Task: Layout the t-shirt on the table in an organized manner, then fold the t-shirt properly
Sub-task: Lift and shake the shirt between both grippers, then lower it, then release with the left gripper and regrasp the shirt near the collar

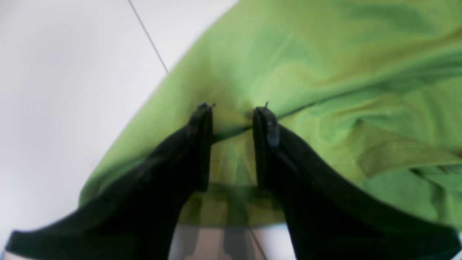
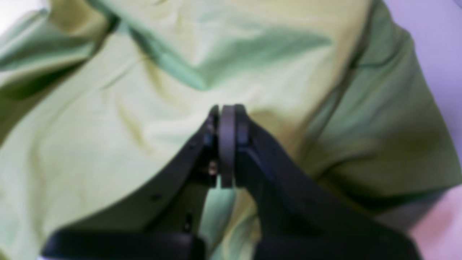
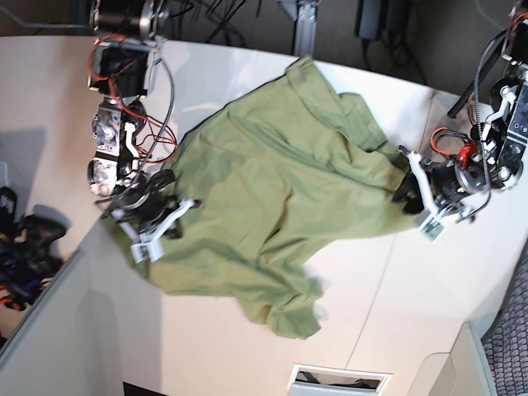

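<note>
olive t-shirt, rumpled, on white table

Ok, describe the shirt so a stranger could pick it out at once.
Start from the large smooth white tabletop with its thin dark seam. Spread across its middle, between the two arms, lies the plain olive-green soft cotton short-sleeved t-shirt, rumpled and not yet folded. It is the only cloth there, and a tool meets it at each side edge.

No text, label, brand, number or sign can be read in any of the three views; both wrist views are blurred, and nothing in the base view carries lettering clear enough to make out.
</note>
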`<state>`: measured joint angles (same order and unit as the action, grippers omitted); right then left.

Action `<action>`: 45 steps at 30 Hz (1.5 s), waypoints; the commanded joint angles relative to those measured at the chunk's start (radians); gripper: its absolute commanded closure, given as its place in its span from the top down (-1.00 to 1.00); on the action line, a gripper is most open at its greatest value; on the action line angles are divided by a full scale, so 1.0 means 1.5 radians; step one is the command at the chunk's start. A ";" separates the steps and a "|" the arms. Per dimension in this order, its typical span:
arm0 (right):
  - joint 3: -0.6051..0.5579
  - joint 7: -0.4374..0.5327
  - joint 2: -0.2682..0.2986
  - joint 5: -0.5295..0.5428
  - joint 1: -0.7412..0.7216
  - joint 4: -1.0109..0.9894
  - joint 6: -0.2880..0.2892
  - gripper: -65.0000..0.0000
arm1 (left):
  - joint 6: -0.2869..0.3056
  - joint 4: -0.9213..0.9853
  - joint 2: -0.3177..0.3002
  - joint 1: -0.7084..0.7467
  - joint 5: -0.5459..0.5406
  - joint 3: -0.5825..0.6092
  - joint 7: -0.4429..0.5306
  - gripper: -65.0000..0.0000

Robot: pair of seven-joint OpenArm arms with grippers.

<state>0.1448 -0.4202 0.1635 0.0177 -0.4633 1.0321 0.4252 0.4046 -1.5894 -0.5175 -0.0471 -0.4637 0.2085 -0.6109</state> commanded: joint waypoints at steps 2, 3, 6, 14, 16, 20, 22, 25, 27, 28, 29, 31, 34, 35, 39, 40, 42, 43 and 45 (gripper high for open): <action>0.003 0.021 0.007 -0.019 -0.036 -0.031 -0.003 -1.00 | 0.006 0.018 -0.004 -0.013 0.011 -0.006 0.021 -0.41; 0.003 0.021 0.009 -0.027 -0.041 -0.048 -0.002 -1.00 | 0.006 0.033 -0.005 -0.013 0.015 -0.006 0.021 -0.41; 0.003 0.023 0.027 -0.029 -0.038 -0.083 -0.002 -1.00 | 0.005 0.077 -0.008 -0.013 0.039 -0.006 0.021 -0.41; 0.002 -0.018 0.094 0.065 0.044 -0.059 -0.002 -1.00 | 0.005 0.164 -0.040 -0.013 0.077 -0.007 0.065 -0.41; 0.002 -0.038 0.108 0.099 0.085 -0.025 -0.002 -1.00 | 0.005 0.183 -0.048 -0.015 0.096 -0.007 0.095 -0.41; 0.002 -0.064 0.114 0.150 0.173 0.071 -0.001 -1.00 | 0.001 0.221 -0.050 -0.047 0.110 -0.006 0.131 -0.41; 0.002 -0.077 0.113 0.182 0.221 0.130 -0.001 -1.00 | 0.002 0.236 -0.046 -0.069 0.110 -0.007 0.131 -0.41; 0.002 -0.082 0.109 0.205 0.294 0.218 -0.001 -1.00 | 0.002 0.260 -0.040 -0.109 0.113 -0.006 0.131 -0.41; 0.002 -0.082 0.102 0.205 0.334 0.272 -0.001 -1.00 | 0.002 0.281 -0.037 -0.139 0.113 -0.006 0.132 -0.41; 0.002 -0.083 0.098 0.205 0.350 0.296 -0.002 -1.00 | 0.002 0.293 -0.037 -0.155 0.113 -0.006 0.132 -0.41; 0.003 -0.083 0.093 0.204 0.363 0.318 -0.001 -1.00 | 0.002 0.307 -0.037 -0.170 0.113 -0.006 0.132 -0.41; 0.008 -0.085 0.081 0.202 0.374 0.357 -0.002 -1.00 | 0.002 0.329 -0.038 -0.198 0.112 -0.006 0.131 -0.41; 0.030 -0.091 0.063 0.207 0.370 0.402 -0.002 -1.00 | 0.003 0.328 -0.042 -0.221 0.103 -0.006 0.120 -0.41; 0.038 -0.089 0.057 0.210 0.365 0.415 -0.002 -1.00 | 0.009 0.318 -0.045 -0.224 0.084 -0.007 0.109 -0.41; 0.057 -0.074 0.035 0.214 0.314 0.425 -0.002 -1.00 | 0.089 0.227 -0.052 -0.216 -0.009 -0.006 0.059 -0.41; 0.058 -0.068 0.030 0.212 0.294 0.422 -0.001 -1.00 | 0.108 0.197 -0.052 -0.209 -0.036 -0.006 0.046 -0.41; 0.057 -0.064 0.018 0.199 0.252 0.408 -0.002 -1.00 | 0.130 0.130 -0.044 -0.184 -0.086 -0.005 0.024 -0.41; 0.057 -0.064 0.010 0.192 0.228 0.393 -0.002 -1.00 | 0.131 0.099 -0.037 -0.170 -0.093 -0.001 0.014 -0.41; 0.057 -0.063 -0.004 0.185 0.178 0.346 -0.002 -1.00 | 0.132 0.059 -0.020 -0.145 -0.093 0.018 0.002 -0.41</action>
<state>0.2268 -0.5358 0.1493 0.2916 -0.1791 1.5322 0.4267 0.6003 -1.4876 -0.5346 -0.2485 -0.5949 0.2398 -0.6182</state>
